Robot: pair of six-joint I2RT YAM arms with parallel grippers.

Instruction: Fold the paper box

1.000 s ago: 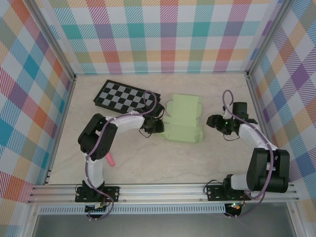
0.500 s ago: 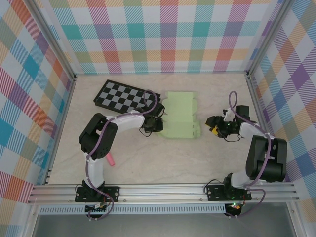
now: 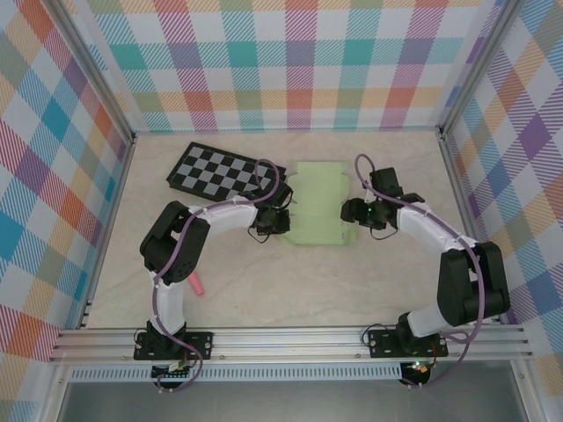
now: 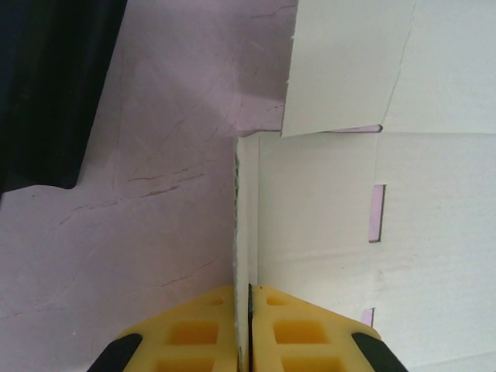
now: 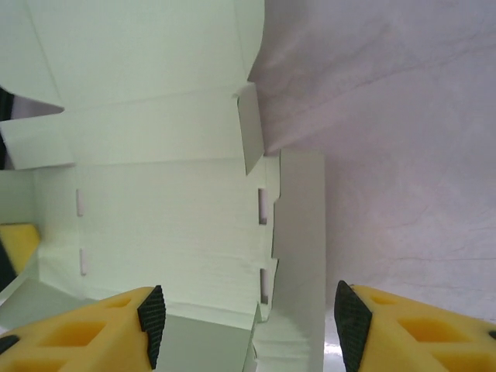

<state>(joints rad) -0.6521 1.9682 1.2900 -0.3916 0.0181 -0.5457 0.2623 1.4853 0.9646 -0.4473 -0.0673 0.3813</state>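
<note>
Pale green card paper box [image 3: 318, 202] on the bench [image 3: 264, 290]; close up, left end effector [image 4: 249, 301] pinches its edge, right end effector [image 5: 249, 319] gapes open.

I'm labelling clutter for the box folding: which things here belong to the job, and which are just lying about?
Job: box.
Lying about: checkerboard; small pink stick.

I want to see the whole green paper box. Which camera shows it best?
The top camera: the whole pale green card box lies between both arms. The left wrist view shows one edge pinched in the yellow left tool; the right wrist view shows its slotted panels close up.
</note>
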